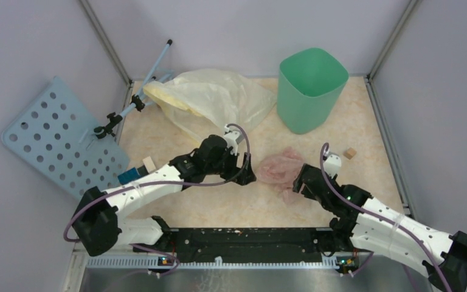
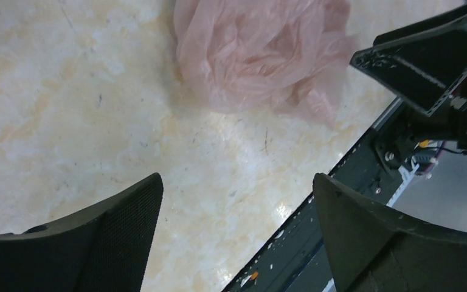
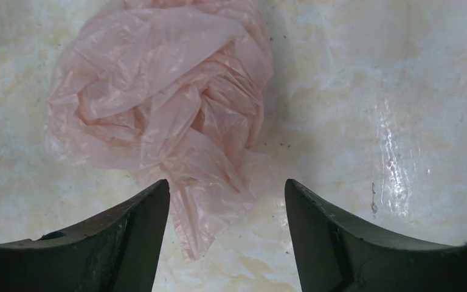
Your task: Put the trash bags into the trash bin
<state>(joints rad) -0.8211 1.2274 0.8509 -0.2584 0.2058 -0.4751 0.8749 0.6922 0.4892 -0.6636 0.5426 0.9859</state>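
From above, the crumpled pink bag (image 1: 281, 167) lies on the table (image 1: 365, 137) between the left gripper (image 1: 247, 174) and the right gripper (image 1: 301, 180), just in front of the upright green bin (image 1: 310, 88). The left wrist view shows wide, empty jaws with the bag ahead. The right wrist view shows wide jaws with the bag's loose tail reaching between them.
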